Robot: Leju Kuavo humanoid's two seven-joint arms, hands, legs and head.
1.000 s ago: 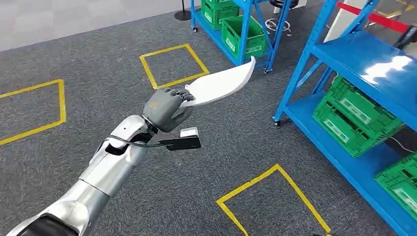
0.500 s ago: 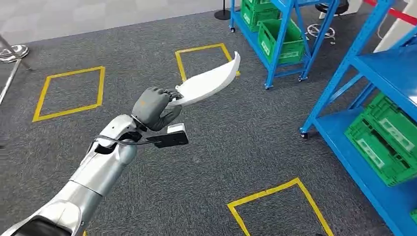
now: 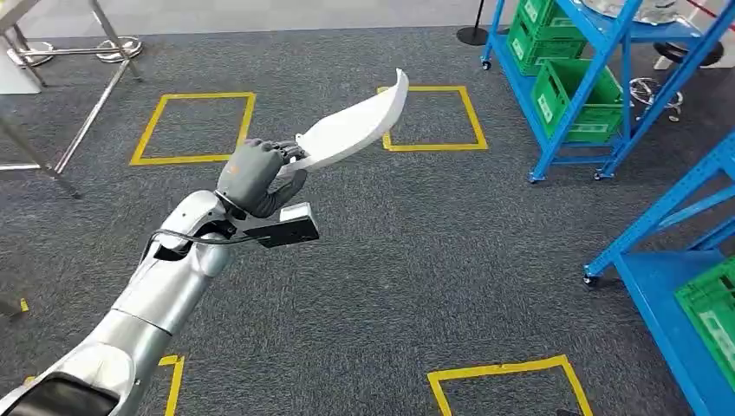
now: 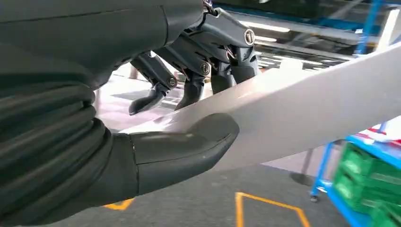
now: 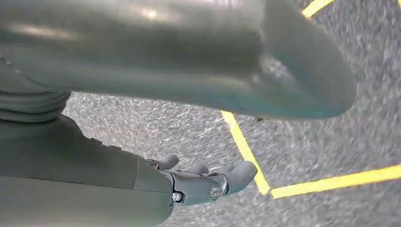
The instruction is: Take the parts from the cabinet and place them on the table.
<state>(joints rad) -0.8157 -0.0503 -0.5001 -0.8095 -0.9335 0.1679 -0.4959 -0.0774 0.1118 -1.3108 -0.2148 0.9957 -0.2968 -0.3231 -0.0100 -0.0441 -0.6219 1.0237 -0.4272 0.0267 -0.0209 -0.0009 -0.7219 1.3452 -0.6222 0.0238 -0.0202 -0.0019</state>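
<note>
Left arm (image 3: pixel 165 290): silver, glossy shell segments, a dark gap at the forearm joint with a black cable looping out toward a flat black camera module (image 3: pixel 286 232) that carries a white block on top. Left hand (image 3: pixel 253 178): matte dark grey, rounded back with a small orange mark; in the left wrist view a grey ribbed cover, thick smooth grey thumb, darker fingers (image 4: pixel 213 52) with round silver screws at the joints. Right hand (image 5: pixel 203 182): grey, rounded pale fingertips, small silver screws by the knuckles.
</note>
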